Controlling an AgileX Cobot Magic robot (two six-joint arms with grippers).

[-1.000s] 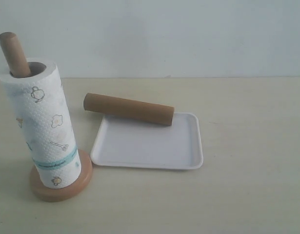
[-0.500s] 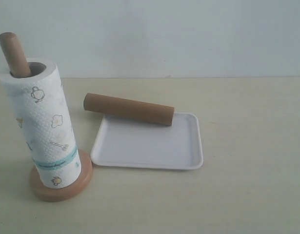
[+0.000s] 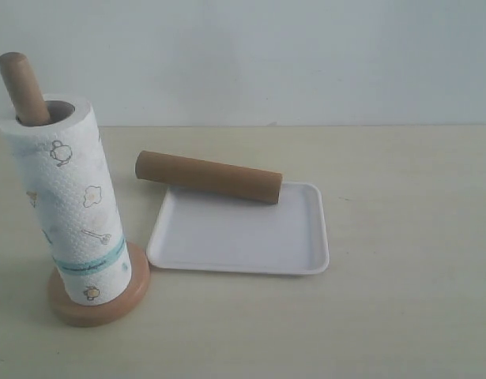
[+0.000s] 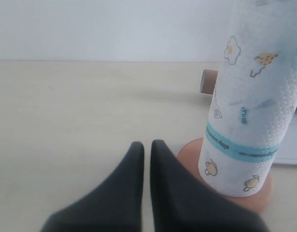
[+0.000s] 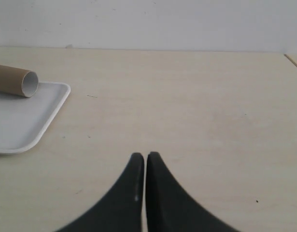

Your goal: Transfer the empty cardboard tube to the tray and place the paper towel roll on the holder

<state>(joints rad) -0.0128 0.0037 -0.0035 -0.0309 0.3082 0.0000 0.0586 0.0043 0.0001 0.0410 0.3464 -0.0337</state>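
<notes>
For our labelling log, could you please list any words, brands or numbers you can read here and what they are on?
Paper towel roll: tiny print on and above its teal band, too blurred to read.
Cardboard tube, tray, holder: no text visible.

The paper towel roll (image 3: 69, 205), white and embossed, printed with small drawings and a teal band, is seated upright on the wooden holder (image 3: 138, 286), near the tips of the left gripper (image 4: 147, 144)'s jaws. The brown, hollow cardboard tube (image 3: 209, 177) is laid along one rim of the white tray (image 3: 243, 237), one end overhanging, well ahead of the right gripper (image 5: 141, 155)'s jaws.
</notes>
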